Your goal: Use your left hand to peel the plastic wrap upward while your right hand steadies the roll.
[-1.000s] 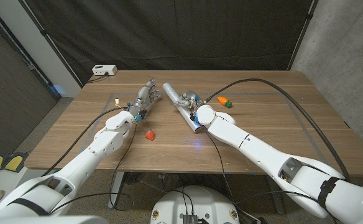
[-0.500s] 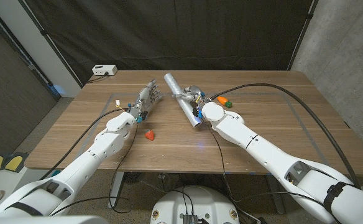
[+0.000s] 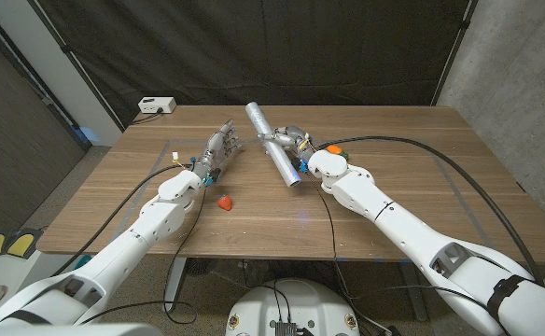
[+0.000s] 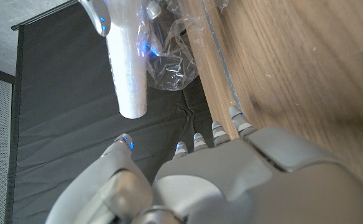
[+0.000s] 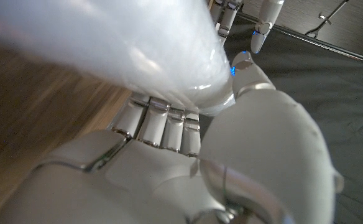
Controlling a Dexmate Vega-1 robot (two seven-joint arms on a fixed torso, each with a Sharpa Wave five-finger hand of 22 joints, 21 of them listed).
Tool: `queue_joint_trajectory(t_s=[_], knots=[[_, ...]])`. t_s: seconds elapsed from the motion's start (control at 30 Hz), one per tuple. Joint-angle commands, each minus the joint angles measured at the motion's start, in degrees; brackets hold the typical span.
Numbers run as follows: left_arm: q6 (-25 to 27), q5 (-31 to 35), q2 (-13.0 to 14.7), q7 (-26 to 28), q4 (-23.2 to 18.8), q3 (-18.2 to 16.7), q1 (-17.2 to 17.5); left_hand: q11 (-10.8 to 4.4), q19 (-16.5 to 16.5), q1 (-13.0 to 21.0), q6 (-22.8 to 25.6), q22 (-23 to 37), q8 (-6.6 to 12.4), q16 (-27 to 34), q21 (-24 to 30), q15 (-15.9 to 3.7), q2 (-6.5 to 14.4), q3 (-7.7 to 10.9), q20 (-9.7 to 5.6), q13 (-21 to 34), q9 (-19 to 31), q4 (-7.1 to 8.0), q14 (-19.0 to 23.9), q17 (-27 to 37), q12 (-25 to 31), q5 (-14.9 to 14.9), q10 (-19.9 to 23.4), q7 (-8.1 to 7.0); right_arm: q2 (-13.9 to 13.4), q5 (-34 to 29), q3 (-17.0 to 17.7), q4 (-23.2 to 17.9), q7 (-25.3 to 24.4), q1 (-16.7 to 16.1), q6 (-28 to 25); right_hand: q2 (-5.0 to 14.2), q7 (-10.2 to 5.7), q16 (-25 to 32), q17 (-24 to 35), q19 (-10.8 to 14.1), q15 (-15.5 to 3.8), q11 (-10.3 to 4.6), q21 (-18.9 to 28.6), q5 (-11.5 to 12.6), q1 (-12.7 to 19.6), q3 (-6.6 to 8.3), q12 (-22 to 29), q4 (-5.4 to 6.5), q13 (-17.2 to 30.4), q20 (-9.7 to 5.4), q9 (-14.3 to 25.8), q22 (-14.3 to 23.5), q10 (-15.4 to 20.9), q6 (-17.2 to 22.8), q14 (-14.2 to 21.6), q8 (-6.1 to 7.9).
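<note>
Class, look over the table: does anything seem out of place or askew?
The plastic wrap roll is tilted off the table in the right hand, with loose crumpled film hanging from it. The left hand holds nothing.

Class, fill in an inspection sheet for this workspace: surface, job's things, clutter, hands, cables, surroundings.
Surface: wooden table, bare wood in front.
Job's things: plastic wrap roll, tilted, far end raised.
Clutter: red strawberry toy; orange carrot toy beside the right wrist.
Hands: right hand grips the roll; left hand holds nothing, fingers apart, beside the roll.
Cables: black cables along both arms.
Surroundings: black curtain; white box at far corner.
</note>
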Motion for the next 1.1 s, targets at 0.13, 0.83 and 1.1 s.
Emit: queue_joint_trajectory(t_s=[0.13,0.83,1.1], knots=[[-0.51,2.04,1.31,0.83,-1.73,0.38,0.31,-0.27,-1.12,1.78,-1.70,0.08,-0.15,-0.12,-0.30,-0.34,-1.38,-0.18,0.28,0.31,0.31,-1.63,0.16,0.10,-0.05,-0.34,0.28,-0.03,1.16,8.98,2.82,2.36,5.01,-0.77,5.56,9.32,-8.48,0.66,-0.21,1.17,-12.84,-8.95,-0.38,0.64,10.11,4.18,0.00,-0.43,0.18,-7.84,0.25,0.48,9.07,8.86,12.00,-0.20],[-3.80,1.93,0.28,-1.61,0.11,0.61,-0.29,-0.01,0.15,4.84,-0.71,0.33,0.58,0.47,-0.55,-0.85,-5.38,-1.38,1.01,0.47,0.42,-4.59,2.10,0.21,1.00,-0.62,3.31,1.62,4.06,16.75,5.43,6.52,8.56,-0.34,9.21,9.06,-8.36,1.39,-1.16,2.46,-12.84,-9.18,-1.90,0.80,10.64,4.78,-0.21,-0.63,0.57,-7.88,0.67,1.85,8.98,8.80,11.80,-0.51],[-7.83,0.40,-1.33,-5.32,3.13,0.23,-0.94,1.24,1.76,7.41,2.48,0.45,1.66,1.07,-0.61,-0.63,-8.25,-2.45,2.25,0.71,0.62,-6.73,4.60,0.28,2.15,-0.26,7.25,2.83,5.67,19.42,6.50,8.85,9.58,0.11,9.94,8.95,-8.45,1.46,-1.65,2.61,-12.89,-9.14,-2.55,0.85,10.80,5.07,-0.39,-0.65,0.59,-7.87,0.71,2.41,8.90,8.82,11.57,-0.68]])
